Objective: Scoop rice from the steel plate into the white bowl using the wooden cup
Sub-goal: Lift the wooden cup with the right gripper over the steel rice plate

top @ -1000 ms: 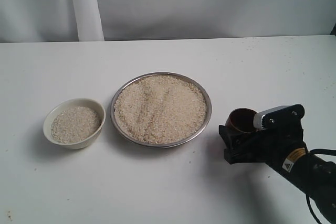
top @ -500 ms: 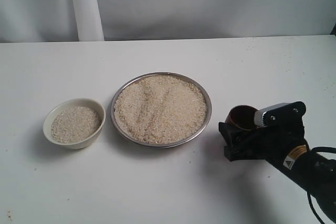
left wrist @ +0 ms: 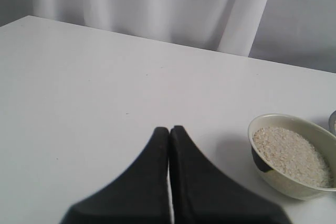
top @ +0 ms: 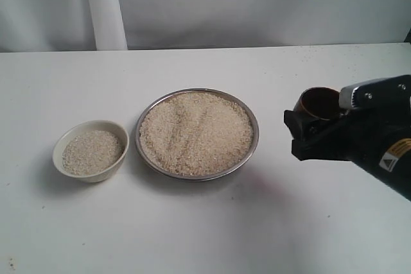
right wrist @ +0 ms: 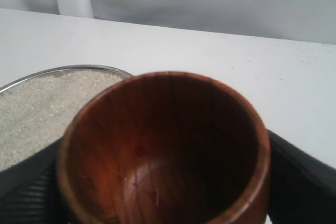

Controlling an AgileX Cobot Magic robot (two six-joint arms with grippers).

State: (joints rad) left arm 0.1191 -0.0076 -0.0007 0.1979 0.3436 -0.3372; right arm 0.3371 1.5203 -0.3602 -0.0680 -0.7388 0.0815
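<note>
The steel plate (top: 255, 134) sits mid-table, heaped with rice (top: 196, 131). Left of it stands the white bowl (top: 96, 172), partly filled with rice (top: 92, 151). To the plate's right, my right gripper (top: 308, 121) is shut on the wooden cup (top: 319, 102), held upright above the table. In the right wrist view the cup (right wrist: 163, 145) looks empty between the black fingers (right wrist: 299, 182), with the plate's rim (right wrist: 63, 70) just beyond. My left gripper (left wrist: 169, 129) is shut and empty over bare table, beside the white bowl (left wrist: 283, 184).
A white table (top: 205, 235) carries everything. A white curtain (top: 257, 4) with a hanging fold (top: 104, 8) closes off the back. A few stray grains lie near the front left edge (top: 11, 263).
My right gripper has lifted the wooden cup off the table and shifted a little right, away from the plate. Plate, bowl and rice are unmoved.
</note>
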